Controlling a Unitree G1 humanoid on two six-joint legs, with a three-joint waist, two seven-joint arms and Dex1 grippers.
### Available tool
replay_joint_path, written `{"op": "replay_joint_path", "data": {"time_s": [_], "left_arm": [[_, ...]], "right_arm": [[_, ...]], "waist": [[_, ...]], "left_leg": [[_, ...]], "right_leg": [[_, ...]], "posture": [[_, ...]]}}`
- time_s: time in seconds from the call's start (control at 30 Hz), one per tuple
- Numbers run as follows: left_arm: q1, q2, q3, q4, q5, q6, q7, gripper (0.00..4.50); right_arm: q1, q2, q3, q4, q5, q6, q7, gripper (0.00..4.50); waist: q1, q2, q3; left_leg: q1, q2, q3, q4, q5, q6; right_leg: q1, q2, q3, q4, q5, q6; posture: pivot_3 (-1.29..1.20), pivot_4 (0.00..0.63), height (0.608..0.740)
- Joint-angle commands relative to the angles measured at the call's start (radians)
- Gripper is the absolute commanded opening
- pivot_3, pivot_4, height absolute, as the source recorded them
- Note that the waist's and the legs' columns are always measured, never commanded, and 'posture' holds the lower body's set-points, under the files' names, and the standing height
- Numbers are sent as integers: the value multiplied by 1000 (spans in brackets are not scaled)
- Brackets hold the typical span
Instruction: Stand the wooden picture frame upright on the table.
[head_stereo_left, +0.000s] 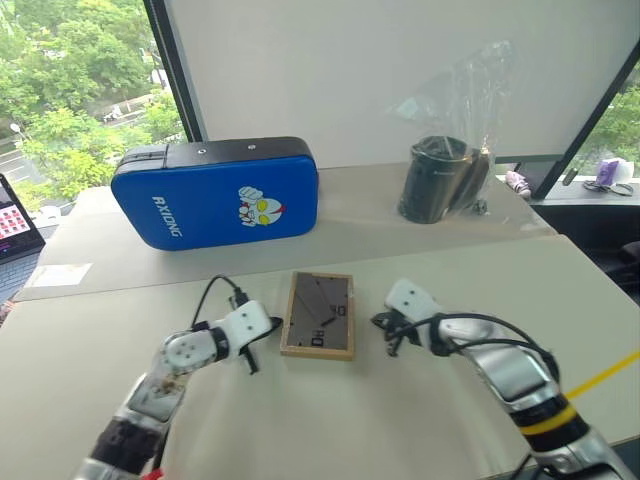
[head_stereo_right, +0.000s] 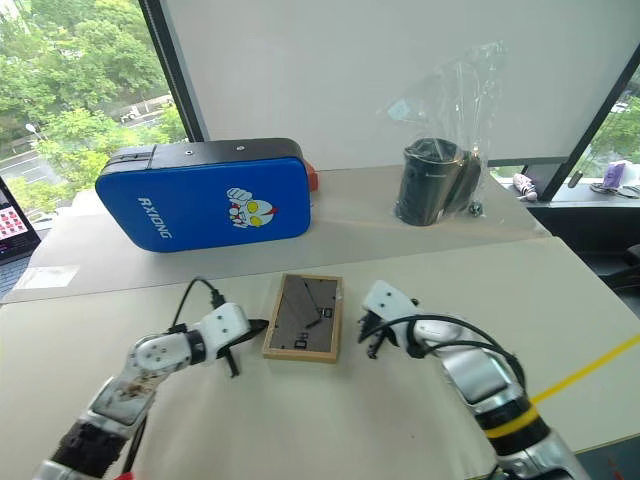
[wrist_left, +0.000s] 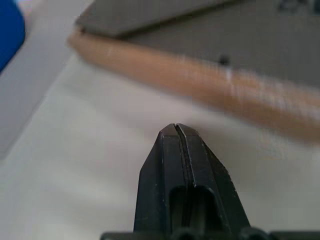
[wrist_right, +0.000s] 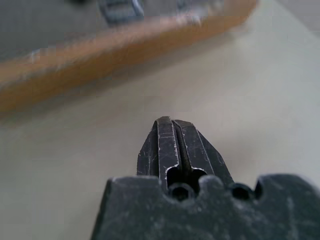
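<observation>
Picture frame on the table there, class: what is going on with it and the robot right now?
The wooden picture frame lies flat on the table, back panel up, not yet standing. The left gripper and the right gripper sit on either side of it, both shut and holding nothing, their tips close to the frame's long edges. Behind it rest a blue padded case and a dark cylindrical container in clear plastic wrap.

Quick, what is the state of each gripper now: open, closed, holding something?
Left gripper: closed, holding nothing, beside the wooden picture frame.
Right gripper: closed, holding nothing.
</observation>
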Motion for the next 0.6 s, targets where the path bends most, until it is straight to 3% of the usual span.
{"op": "replay_joint_path", "data": {"time_s": [0.03,0.1,0.4,0.6], "left_arm": [[-15,0,-33,13,57,-24,8,0],[-2,12,-33,-16,57,-13,-9,0],[345,203,121,-311,-30,109,-90,0],[533,213,179,-443,-60,159,-67,0]], "right_arm": [[-57,42,59,4,-68,28,-34,63],[-77,63,87,6,-93,38,-39,63],[-46,73,172,-174,-82,97,68,63],[-10,65,183,-235,-81,127,84,63]], "waist": [[0,0,0],[-1,0,0],[-31,0,0],[-26,1,0]], "left_leg": [[0,0,0,0,0,0],[0,0,0,0,0,0],[1,1,0,-2,-3,6],[2,1,0,-1,-6,9]], "right_leg": [[0,0,0,0,0,0],[-1,-1,0,0,0,0],[-3,1,0,4,-1,-1],[-2,0,0,3,-2,0]], "posture": [[0,150,740],[0,150,740],[0,150,740],[0,150,740]]}}
